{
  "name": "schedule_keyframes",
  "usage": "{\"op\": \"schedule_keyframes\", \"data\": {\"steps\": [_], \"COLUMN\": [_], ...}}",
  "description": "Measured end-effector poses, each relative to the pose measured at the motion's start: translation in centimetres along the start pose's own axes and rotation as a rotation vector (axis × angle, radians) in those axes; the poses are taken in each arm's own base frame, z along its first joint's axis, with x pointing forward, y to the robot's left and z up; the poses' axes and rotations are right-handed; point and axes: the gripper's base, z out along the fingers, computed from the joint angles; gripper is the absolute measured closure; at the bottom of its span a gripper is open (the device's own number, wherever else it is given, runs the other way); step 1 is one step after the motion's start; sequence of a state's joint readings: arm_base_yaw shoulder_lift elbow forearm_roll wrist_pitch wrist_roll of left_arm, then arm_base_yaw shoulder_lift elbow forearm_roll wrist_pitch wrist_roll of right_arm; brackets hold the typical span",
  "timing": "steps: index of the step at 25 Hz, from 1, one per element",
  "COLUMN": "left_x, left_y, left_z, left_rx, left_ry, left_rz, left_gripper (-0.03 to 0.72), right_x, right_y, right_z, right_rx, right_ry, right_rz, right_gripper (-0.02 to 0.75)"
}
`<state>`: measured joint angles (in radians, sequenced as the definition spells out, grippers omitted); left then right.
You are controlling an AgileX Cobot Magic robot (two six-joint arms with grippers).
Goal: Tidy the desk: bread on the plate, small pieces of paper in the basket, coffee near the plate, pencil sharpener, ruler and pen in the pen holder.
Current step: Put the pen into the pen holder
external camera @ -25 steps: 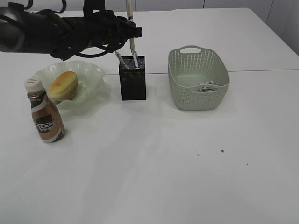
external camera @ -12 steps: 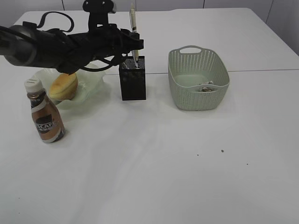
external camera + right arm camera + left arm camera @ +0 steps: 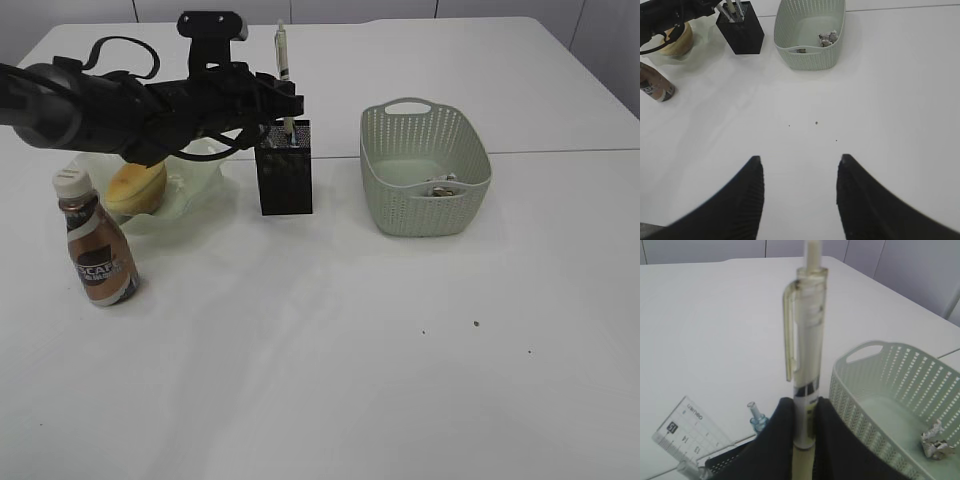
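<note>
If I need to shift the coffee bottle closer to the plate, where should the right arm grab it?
Grip the coffee bottle around its narrower neck, just under the white cap, coming from its right. It stands upright, the glass plate sits close behind it, and the table to its right is bare.

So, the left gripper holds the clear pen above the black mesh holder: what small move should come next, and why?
Probably open the left gripper a little to drop the clear plastic pen. It stands upright, its lower end already in the black mesh pen holder, beside the transparent ruler.
</note>
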<state>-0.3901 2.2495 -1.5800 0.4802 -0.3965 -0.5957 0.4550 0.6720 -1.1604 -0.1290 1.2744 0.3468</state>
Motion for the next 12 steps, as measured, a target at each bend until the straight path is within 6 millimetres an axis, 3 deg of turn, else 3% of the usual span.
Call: {"op": "schedule_keyframes", "data": {"steps": [12], "left_x": [0.41], "left_y": [0.27], "left_z": [-0.01], "left_rx": [-0.03], "left_ry": [0.045], "left_rz": [0.001], "left_gripper": [0.599], "right_x": [-0.01], "right_y": [-0.02], "right_z": [0.0], "right_rx": [0.003], "right_ry": [-0.001], "right_rz": [-0.001], "right_gripper": [0.386]}}
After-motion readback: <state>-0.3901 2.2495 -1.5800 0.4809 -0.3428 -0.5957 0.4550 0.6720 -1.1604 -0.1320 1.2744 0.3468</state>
